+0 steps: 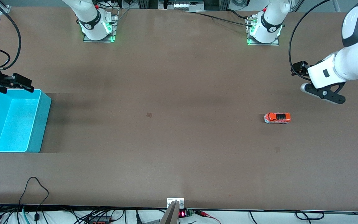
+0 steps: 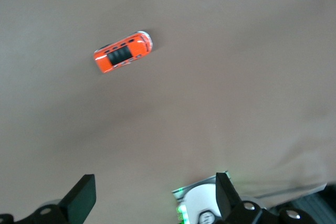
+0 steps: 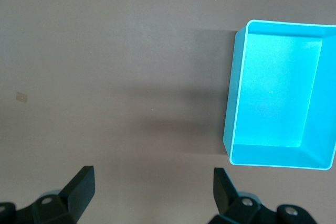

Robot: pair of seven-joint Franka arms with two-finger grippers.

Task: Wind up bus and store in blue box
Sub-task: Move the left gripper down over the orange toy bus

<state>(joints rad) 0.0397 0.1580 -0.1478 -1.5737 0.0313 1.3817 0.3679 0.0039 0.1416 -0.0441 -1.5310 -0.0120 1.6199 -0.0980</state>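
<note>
Front view: nothing done yet. Bus (image 1: 277, 118) sits on the table toward the left arm's end, untouched; blue box (image 1: 40, 124) empty at the other end. Left gripper (image 2: 152, 198) and right gripper (image 3: 152, 192) both hover spread, empty. Winding and storing remain.

left tool (image 2: 152, 198) raised, fingers spread, right tool (image 3: 152, 192) raised, fingers spread

bus (image 1: 277, 118): orange, upright on table, left arm's end | blue box (image 1: 39, 124): open-topped, right arm's end
</note>
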